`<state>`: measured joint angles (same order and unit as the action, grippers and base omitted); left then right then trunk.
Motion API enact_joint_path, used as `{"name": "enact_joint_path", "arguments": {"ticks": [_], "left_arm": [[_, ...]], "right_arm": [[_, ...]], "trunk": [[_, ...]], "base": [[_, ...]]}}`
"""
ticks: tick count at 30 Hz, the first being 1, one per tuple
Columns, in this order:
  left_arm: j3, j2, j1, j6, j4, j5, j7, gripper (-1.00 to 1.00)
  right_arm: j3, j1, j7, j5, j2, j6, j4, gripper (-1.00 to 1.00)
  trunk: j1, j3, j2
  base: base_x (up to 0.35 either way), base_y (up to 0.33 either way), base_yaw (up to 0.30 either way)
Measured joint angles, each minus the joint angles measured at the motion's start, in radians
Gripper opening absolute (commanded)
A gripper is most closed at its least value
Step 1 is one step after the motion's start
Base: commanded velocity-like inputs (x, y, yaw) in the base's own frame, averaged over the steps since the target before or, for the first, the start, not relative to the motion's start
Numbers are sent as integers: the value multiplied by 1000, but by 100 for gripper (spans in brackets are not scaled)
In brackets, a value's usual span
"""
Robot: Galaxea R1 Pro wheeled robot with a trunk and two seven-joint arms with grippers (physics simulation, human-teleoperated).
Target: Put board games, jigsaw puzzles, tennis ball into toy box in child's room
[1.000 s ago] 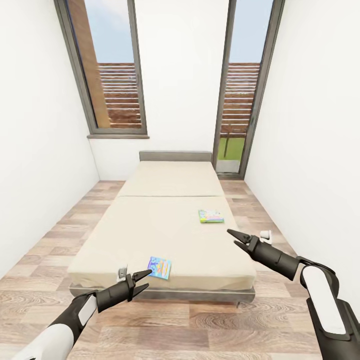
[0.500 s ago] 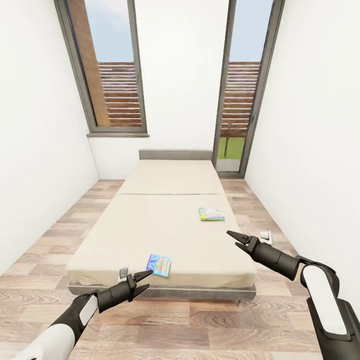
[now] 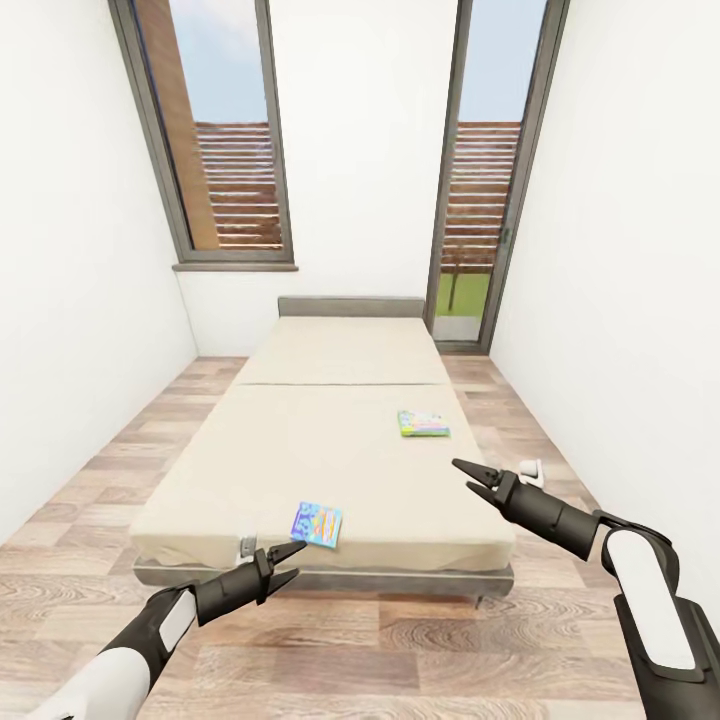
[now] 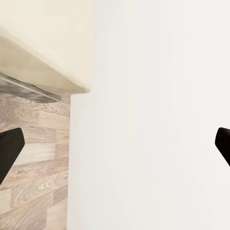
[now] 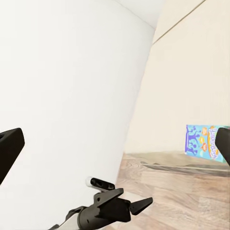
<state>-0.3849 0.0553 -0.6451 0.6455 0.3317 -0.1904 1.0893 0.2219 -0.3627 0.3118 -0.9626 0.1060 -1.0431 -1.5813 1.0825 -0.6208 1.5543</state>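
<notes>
The bed (image 3: pixel 340 450) lies lengthwise ahead of me, beige mattress on a dark grey frame. A mostly blue board game (image 3: pixel 316 523) rests flat near the mattress's front edge. A green and white board game (image 3: pixel 423 424) lies further back on the right side. My left gripper (image 3: pixel 298 559) hangs open above the floor just before the bed's front edge, a little left of the blue game. My right gripper (image 3: pixel 463 474) is open over the bed's front right part, nothing between its fingers. The right wrist view shows the blue board game (image 5: pixel 203 142) and the left gripper (image 5: pixel 129 206).
White walls close in on both sides, with strips of wooden floor (image 3: pixel 130 440) along the bed. A tall window (image 3: pixel 215 140) and a glass door (image 3: pixel 480 190) stand at the far end. The left wrist view holds the bed's corner (image 4: pixel 48 52) beside a wall.
The whole picture has shifted slightly, so the bed and both games sit a bit higher: the camera moved. Both arms hold the same open pose.
</notes>
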Motion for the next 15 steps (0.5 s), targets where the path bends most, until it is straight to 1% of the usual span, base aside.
{"name": "enact_joint_path", "arguments": {"ticks": [9,15], "left_arm": [[0,-1,0,0,0,0,0,100],[-1,-1,0,3,0,0,0,100]], "right_arm": [[0,0,16,1,-3,6,4,100],[0,0,16,2,-15,8,7,100]], "trunk": [[35,-28,63],[58,-47,105]], "base": [[0,0,0],[0,0,0]]}}
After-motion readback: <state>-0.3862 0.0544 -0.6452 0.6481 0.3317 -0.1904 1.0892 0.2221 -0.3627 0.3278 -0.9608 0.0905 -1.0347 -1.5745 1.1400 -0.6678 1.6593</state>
